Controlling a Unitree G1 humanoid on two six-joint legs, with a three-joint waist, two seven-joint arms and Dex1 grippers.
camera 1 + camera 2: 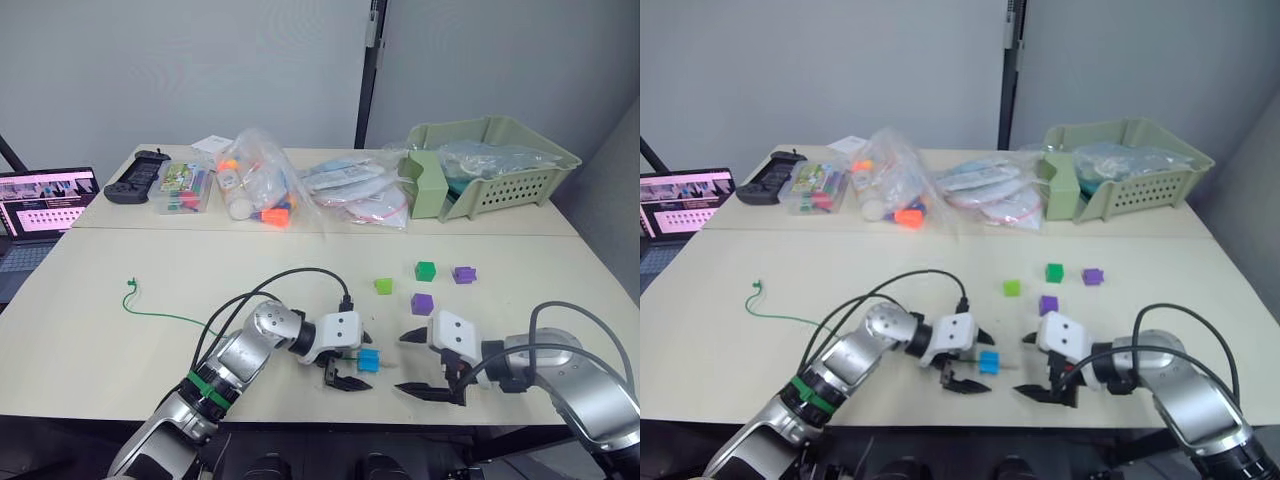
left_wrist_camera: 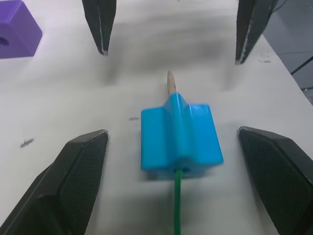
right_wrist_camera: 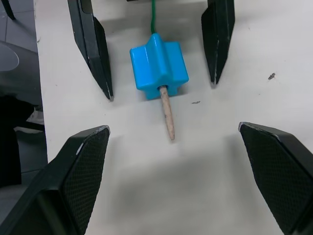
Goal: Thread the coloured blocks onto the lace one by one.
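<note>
1. The bright blue block (image 2: 180,142) lies near the table's near edge, with the lace (image 1: 165,315) through it and its pale tip (image 3: 167,115) poking out.
2. The left gripper (image 1: 352,363) is spread wide around the block.
3. The right gripper (image 1: 425,364) gapes wide just right of it.
4. The lace's far-left end is probably knotted.

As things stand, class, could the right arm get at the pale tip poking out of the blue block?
Probably yes: the tip lies bare on the table, just in front of the right gripper's open fingers, with nothing across it.

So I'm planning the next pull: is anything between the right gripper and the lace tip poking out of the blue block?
Nothing visible. The stiff tip lies on bare table between the open right gripper and the blue block.
</note>
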